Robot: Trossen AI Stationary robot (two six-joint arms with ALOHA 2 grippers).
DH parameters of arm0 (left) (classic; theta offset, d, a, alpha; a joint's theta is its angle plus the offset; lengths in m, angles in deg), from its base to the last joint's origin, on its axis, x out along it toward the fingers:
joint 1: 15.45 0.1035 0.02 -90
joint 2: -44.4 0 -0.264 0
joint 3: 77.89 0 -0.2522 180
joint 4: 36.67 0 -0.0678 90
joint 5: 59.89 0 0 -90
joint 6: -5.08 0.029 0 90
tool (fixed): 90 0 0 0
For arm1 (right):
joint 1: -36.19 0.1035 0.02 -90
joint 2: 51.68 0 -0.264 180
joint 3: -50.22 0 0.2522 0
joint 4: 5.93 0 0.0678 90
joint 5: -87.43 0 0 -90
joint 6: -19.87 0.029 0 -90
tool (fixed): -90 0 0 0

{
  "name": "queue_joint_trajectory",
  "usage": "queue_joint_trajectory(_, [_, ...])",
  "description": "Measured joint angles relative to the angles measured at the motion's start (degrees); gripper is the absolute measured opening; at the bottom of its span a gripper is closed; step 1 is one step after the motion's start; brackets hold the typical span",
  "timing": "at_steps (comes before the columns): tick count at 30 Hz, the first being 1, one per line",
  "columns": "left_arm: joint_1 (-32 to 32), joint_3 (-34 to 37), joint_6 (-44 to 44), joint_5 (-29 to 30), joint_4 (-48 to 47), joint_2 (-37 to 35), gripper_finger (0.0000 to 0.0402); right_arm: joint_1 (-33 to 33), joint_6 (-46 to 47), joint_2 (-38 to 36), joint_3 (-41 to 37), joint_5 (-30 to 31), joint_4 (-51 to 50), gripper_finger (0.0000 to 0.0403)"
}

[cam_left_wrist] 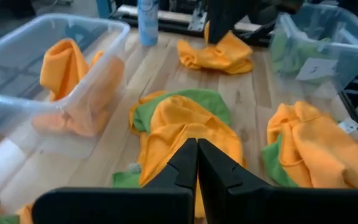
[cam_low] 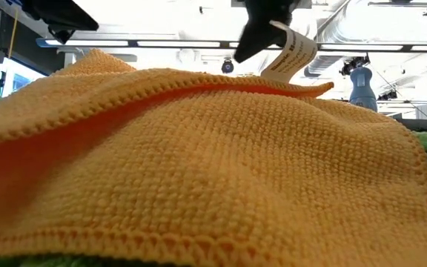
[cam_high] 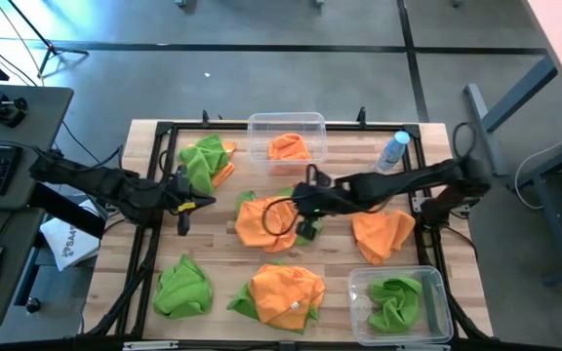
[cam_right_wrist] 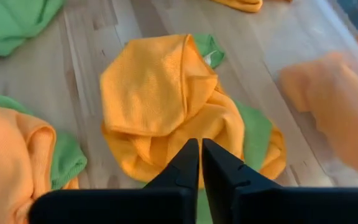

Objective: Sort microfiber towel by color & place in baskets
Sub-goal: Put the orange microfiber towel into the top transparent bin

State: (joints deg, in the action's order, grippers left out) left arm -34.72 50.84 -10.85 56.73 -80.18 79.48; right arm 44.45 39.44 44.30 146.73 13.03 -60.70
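Orange and green microfiber towels lie in heaps on the wooden table. The centre heap is an orange towel lying on a green one. My right gripper reaches in from the right and is shut over this heap's right part. My left gripper is shut at the table's left, beside a green-and-orange heap, and points toward the centre heap. The far basket holds an orange towel. The near right basket holds a green towel. My right gripper has its shut fingertips over the centre orange towel, coming from the table's right and slanting down. They do not touch the cloth.
Other heaps: an orange towel at right, a green one near left, and orange on green near centre, which fills the low view. A clear bottle with a blue cap stands at far right. Black rails edge the table.
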Motion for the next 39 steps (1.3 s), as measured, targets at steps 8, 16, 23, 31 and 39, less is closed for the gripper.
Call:
queue_joint_trajectory(8, [0.02, 2.33, 3.66, -2.21, -1.13, -4.56, 0.0, 0.0, -5.55, 14.1, 13.72, -0.82, -1.63, 0.0106])
queue_joint_trajectory(16, [0.02, 2.33, 3.66, -4.49, -3.89, -7.56, 0.0, -0.02, -11.03, 25.4, 21.75, -0.9, -1.55, 0.0155])
queue_joint_trajectory(23, [0.02, 2.33, 3.69, -7.7, -3.93, -9.18, 0.0, -1.44, -10.58, 32.21, 25.0, -2.8, -1.54, 0.0157])
queue_joint_trajectory(31, [0.02, 2.33, 3.62, -8.07, -5.69, -9.46, 0.0, -2.68, -6.91, 35.45, 25.04, -3.06, -2.22, 0.0152])
queue_joint_trajectory(39, [0.02, 2.33, 2.52, -8.3, -5.63, -9.46, 0.0, -2.68, -6.57, 35.93, 25.04, -3.02, -2.96, 0.0029])
